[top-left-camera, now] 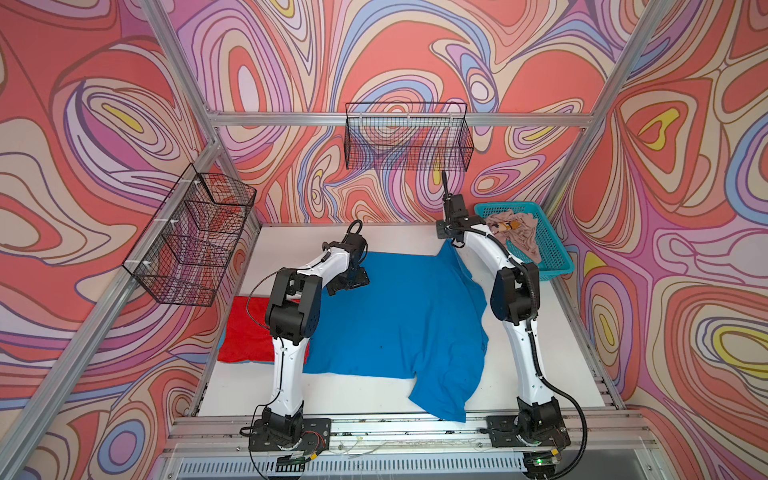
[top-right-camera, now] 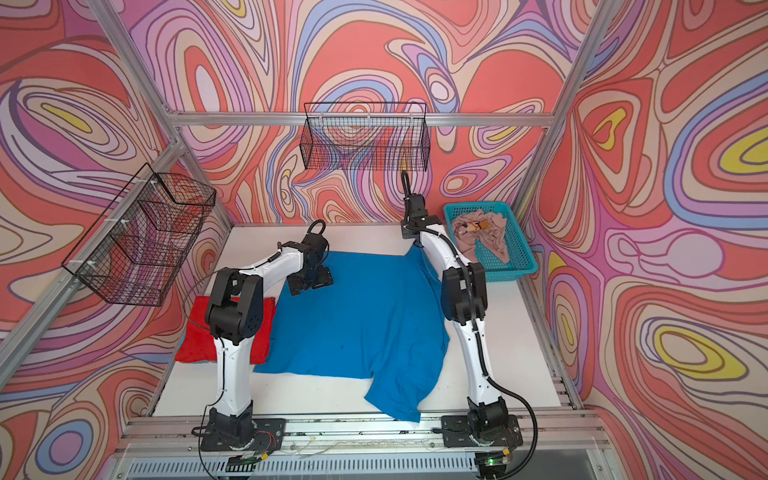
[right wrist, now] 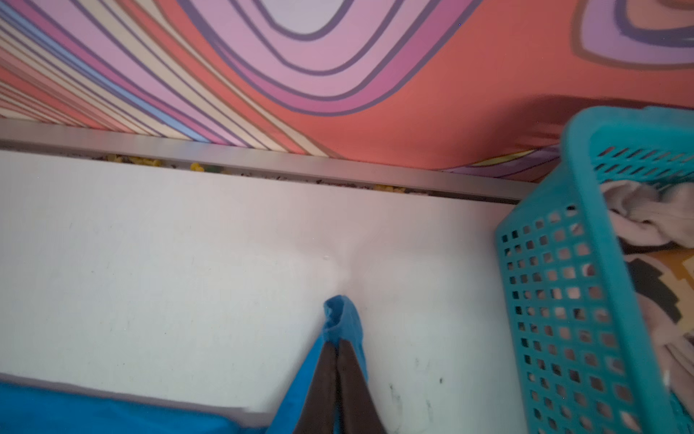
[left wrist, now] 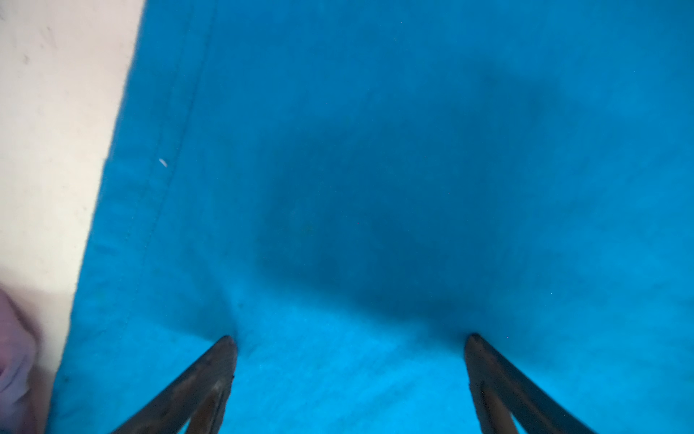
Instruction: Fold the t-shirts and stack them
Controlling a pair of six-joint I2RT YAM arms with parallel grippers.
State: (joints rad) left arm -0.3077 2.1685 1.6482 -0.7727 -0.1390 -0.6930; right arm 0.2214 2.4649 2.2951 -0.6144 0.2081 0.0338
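**Blue tee spread flat, one far corner pinched**

A blue t-shirt (top-left-camera: 395,316) lies spread across the white table (top-left-camera: 374,237), with one sleeve reaching the near edge. A folded red t-shirt (top-left-camera: 245,332) lies on its left. Farther back, the left gripper (left wrist: 351,338) is spread wide over the blue cloth. The right gripper (right wrist: 337,345), pressed together, pinches the shirt's far right corner. Beyond it, a turquoise basket (top-left-camera: 557,257) holds the crumpled beige-pink t-shirt (top-left-camera: 519,237).
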